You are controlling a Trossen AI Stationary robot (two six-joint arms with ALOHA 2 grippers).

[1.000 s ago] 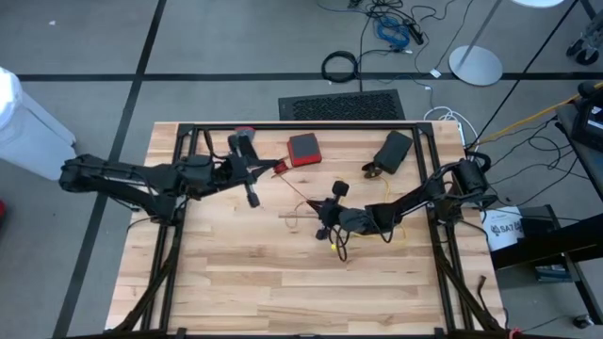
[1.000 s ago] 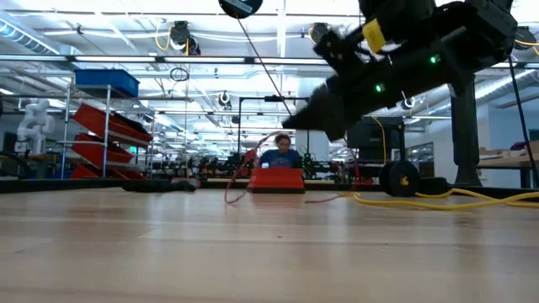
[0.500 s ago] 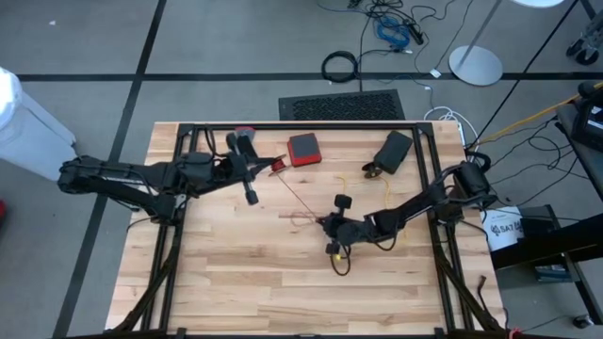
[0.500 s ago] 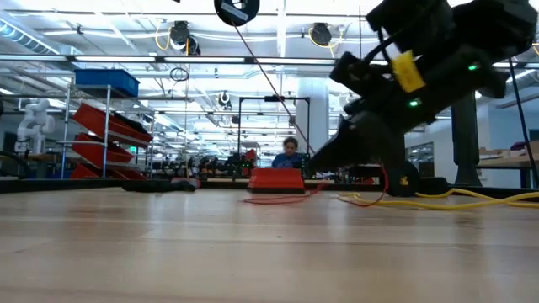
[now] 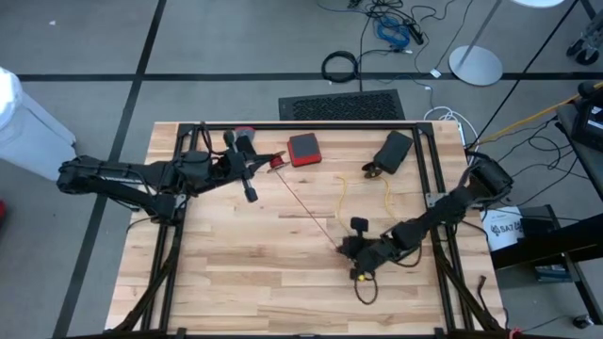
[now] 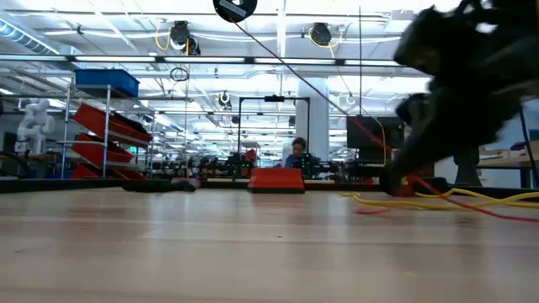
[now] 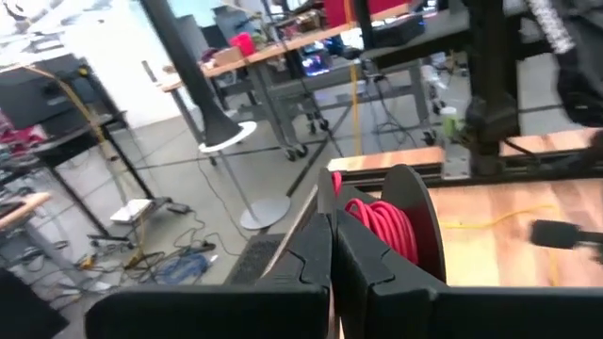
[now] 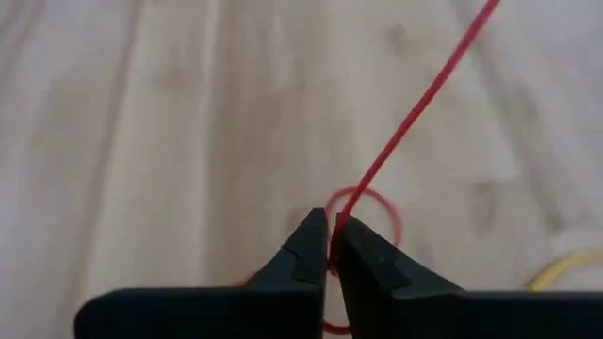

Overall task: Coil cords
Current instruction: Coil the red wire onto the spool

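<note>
Two claws closed — left claw [image 7: 332, 247] on spool [image 7: 382, 221] | right claw [image 8: 329, 247] pinches red cord [image 8: 415, 113]

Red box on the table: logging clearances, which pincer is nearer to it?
Left. The left pincer sits just beside the red box, holding a spool of red cord; the right pincer is well toward the table's front.

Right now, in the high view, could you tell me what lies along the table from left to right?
Left gripper → spool of red cord → red box → right gripper, shut on the taut red cord → black pouch.
</note>
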